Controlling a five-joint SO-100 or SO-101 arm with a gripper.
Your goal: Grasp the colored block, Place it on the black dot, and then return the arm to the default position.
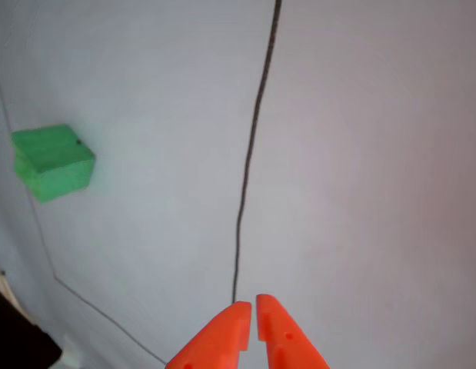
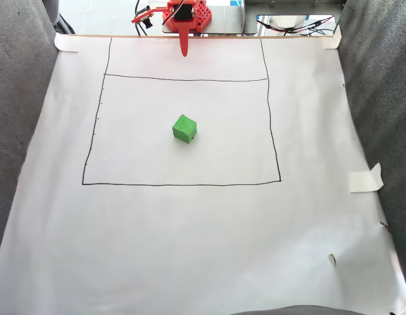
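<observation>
You have a white paper sheet (image 2: pixel 189 236) over the table with a drawn rectangle (image 2: pixel 183 184) on it, and the green block (image 2: pixel 184 128) sits inside that outline, just above its centre in the fixed view. The arm (image 2: pixel 183 16) is folded back at twelve o'clock, its orange end effector (image 1: pixel 251 317) clenched on nothing, tips almost touching. I judge you are either at the very start or already parked; I cannot see the black dot, so check whether the block covers it before reaching toward six o'clock.
</observation>
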